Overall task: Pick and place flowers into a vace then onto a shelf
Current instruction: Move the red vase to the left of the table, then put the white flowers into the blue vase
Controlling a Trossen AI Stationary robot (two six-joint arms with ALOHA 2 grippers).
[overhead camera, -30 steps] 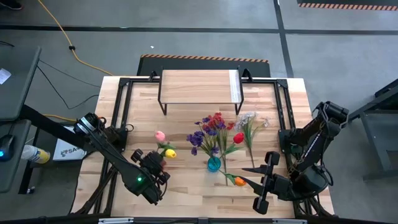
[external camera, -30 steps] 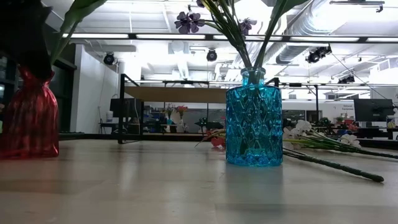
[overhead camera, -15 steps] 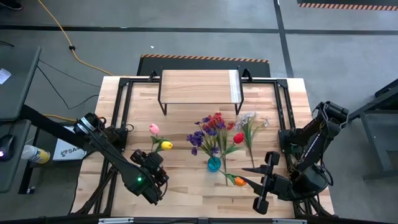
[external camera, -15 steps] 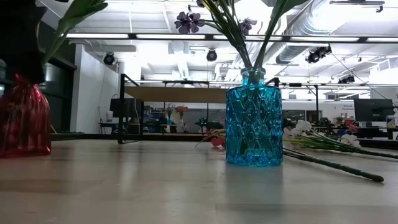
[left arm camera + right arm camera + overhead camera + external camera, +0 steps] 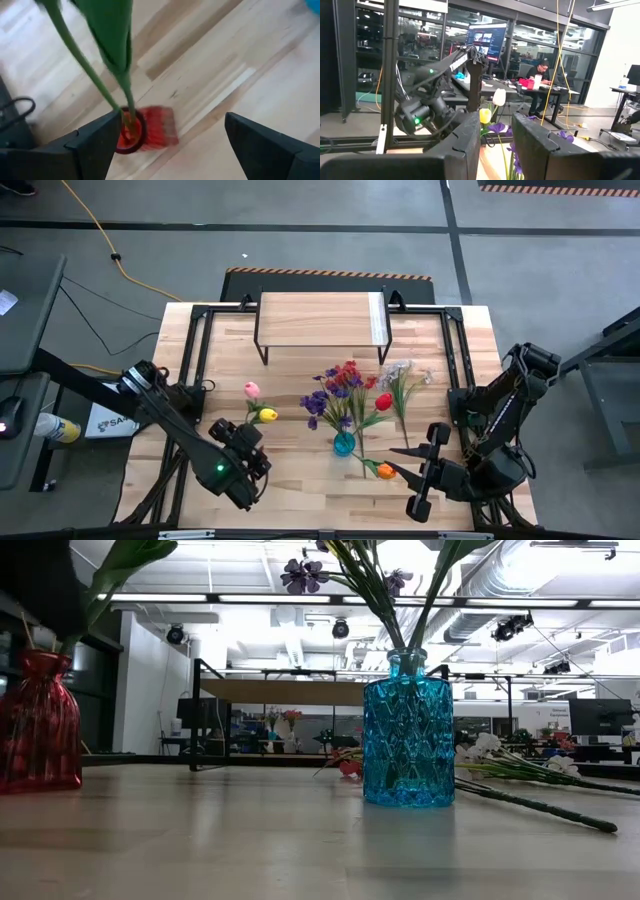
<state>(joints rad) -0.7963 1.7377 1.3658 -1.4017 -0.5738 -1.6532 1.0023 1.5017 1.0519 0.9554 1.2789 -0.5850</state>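
Note:
A red vase (image 5: 145,132) stands on the table at the left and holds two green stems. Their pink tulip (image 5: 251,390) and yellow tulip (image 5: 268,414) show in the high view. My left gripper (image 5: 172,120) hangs open just above the vase, one finger on either side and clear of it. A blue vase (image 5: 408,735) with purple and red flowers (image 5: 338,388) stands mid-table. An orange tulip (image 5: 384,471) lies on the table beside it. My right gripper (image 5: 398,463) waits open above the table's near right. The shelf (image 5: 320,318) stands at the far edge.
A whitish spray (image 5: 402,370) lies on the table right of the blue vase, and a red tulip leans right in the vase. Black frame rails (image 5: 196,360) run along both table sides. Bare wood lies between the two vases.
My left gripper has let go of the red vase and risen off its neck. The vase stands on the table on its own. The pink and yellow tulips in it have swung a little toward the table's far left.

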